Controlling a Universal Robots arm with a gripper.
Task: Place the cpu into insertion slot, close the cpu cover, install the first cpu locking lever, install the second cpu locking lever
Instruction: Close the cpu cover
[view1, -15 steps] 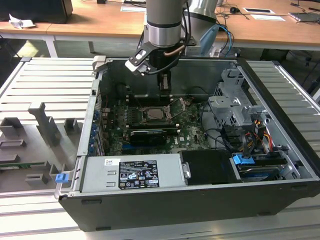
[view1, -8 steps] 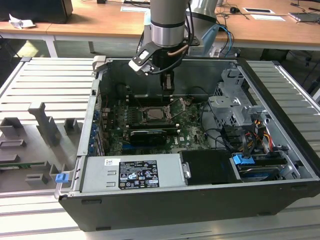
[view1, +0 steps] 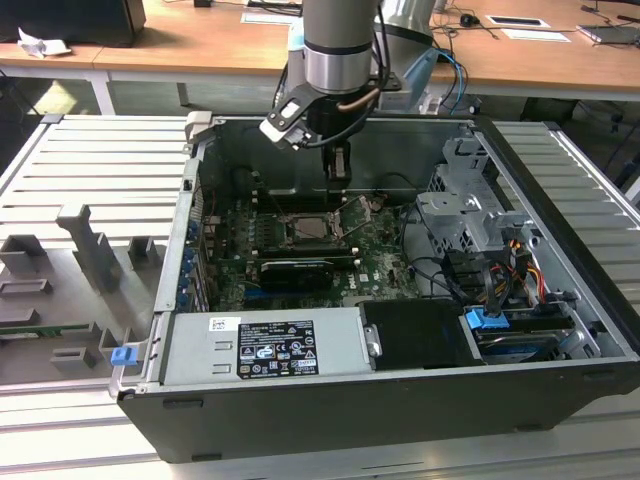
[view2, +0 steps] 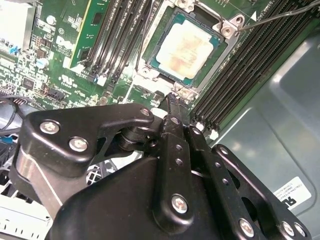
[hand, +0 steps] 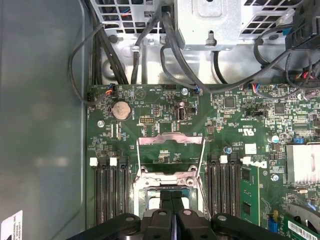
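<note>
The cpu (view2: 187, 47), a pale tan-silver square, lies flat in the insertion slot (view2: 227, 31) on the green motherboard. My black gripper (view2: 172, 96) hangs just above the slot's edge with its fingers pressed together and nothing between them. In the first wrist view the gripper (hand: 171, 194) covers most of the insertion slot (hand: 147, 182). The cpu cover (hand: 171, 140), a silver frame, stands swung open beyond the slot. A thin wire locking lever (view2: 280, 16) stands raised off the board. In the exterior view the gripper (view1: 339, 178) is over the insertion slot (view1: 312, 228) inside the open case.
Long black memory slots (hand: 107, 195) flank the socket on both sides. A grey drive cage (view1: 465, 215) with cable bundles (view1: 500, 270) fills the exterior view's right. The power supply (view1: 265, 345) sits at the front, and the case walls (view1: 195, 200) close in around the board.
</note>
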